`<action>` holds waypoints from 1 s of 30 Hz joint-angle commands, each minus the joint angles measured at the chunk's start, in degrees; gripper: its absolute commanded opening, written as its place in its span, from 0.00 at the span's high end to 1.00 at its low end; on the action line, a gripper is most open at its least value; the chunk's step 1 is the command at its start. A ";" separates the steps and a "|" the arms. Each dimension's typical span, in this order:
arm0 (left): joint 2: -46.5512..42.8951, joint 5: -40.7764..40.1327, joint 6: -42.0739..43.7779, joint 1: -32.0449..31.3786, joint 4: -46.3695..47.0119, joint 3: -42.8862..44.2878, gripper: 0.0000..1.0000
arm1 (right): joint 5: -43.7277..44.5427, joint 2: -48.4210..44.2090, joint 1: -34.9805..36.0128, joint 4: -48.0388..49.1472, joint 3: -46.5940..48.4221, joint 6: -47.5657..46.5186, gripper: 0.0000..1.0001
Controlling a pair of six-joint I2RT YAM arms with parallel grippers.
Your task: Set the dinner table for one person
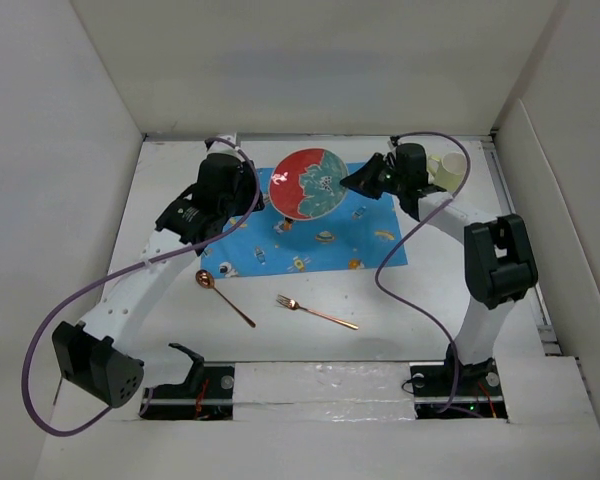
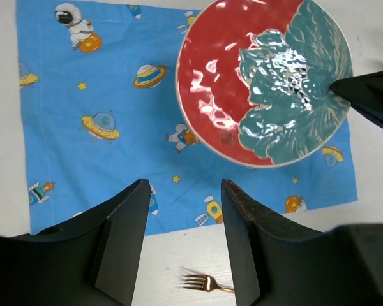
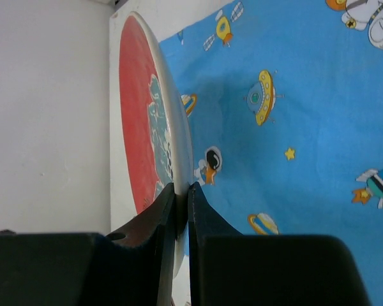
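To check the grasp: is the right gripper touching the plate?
Touching. The right wrist view shows the right gripper pinching the rim of the plate, one finger on each face, no gap.

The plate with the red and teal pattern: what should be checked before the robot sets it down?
1. Grip: the right end effector is shut on the rim of the red and teal round ceramic plate. Ok.
2. Landing spot: the visible part of the blue cartoon-print cloth is bare. Ok.
3. Left end effector: open, holding nothing, apart from the plate. Ok.
4. Cutlery: the copper-coloured metal fork and copper-coloured metal spoon lie on the white dinner table, off the cloth. Ok.
5. Gap between plate and cloth: cannot tell.
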 commanded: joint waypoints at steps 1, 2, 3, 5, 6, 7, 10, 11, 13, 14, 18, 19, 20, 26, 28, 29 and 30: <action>-3.73 -3.29 -2.04 0.24 -0.55 -1.65 0.55 | -5.17 -0.48 1.73 13.30 6.51 3.55 1.00; -3.91 -3.56 -2.22 0.24 -0.73 -2.17 0.55 | -5.25 1.10 1.74 13.73 6.60 4.25 1.00; -4.17 -3.65 -2.48 0.24 -0.99 -2.44 0.55 | -5.26 1.89 2.35 14.17 6.51 4.43 1.00; -4.96 -4.26 -3.09 0.24 -1.52 -2.62 0.55 | -5.34 2.86 2.88 14.35 6.51 4.69 1.00; -5.32 -4.61 -3.27 0.24 -1.87 -2.70 0.55 | -5.17 3.57 2.88 14.18 6.43 4.69 1.00; -5.93 -4.96 -3.62 0.24 -1.79 -2.79 0.55 | -5.25 3.83 3.40 14.18 6.34 4.69 1.00; -7.16 -5.41 -3.80 0.24 -1.79 -3.23 0.55 | -5.52 4.54 3.41 13.82 5.37 4.96 1.00; -7.25 -5.41 -3.80 0.24 -1.87 -3.23 0.55 | -5.61 4.71 3.41 13.91 5.02 5.04 1.00; -7.17 -5.58 -3.80 0.24 -2.22 -3.32 0.55 | -5.78 5.41 3.41 13.74 4.23 5.13 1.00; -6.99 -5.49 -3.89 0.24 -2.31 -3.58 0.55 | -5.87 5.85 3.41 13.65 4.05 5.13 1.00; -6.64 -5.06 -4.15 0.24 -1.70 -4.20 0.55 | -5.34 7.79 4.03 15.14 2.47 5.66 1.00; -6.46 -4.79 -4.06 0.24 -1.53 -4.28 0.55 | -5.34 8.40 4.03 15.14 2.47 5.66 1.00; -6.37 -4.79 -4.06 0.24 -1.52 -4.37 0.55 | -5.34 9.71 4.03 15.06 2.30 5.92 1.00; -6.46 -4.79 -4.15 0.24 -1.17 -4.99 0.55 | -4.47 11.75 4.03 10.06 1.68 3.47 1.00; -6.46 -4.70 -4.24 0.24 -1.08 -5.08 0.55 | -4.03 11.66 3.50 9.17 0.80 2.94 1.00; -6.64 -4.70 -4.15 0.24 -1.08 -5.08 0.55 | -3.85 11.83 3.50 7.43 0.80 2.24 1.00; -6.46 -4.70 -4.24 0.24 -1.08 -5.08 0.55 | -3.59 11.75 3.50 5.76 0.89 1.71 0.97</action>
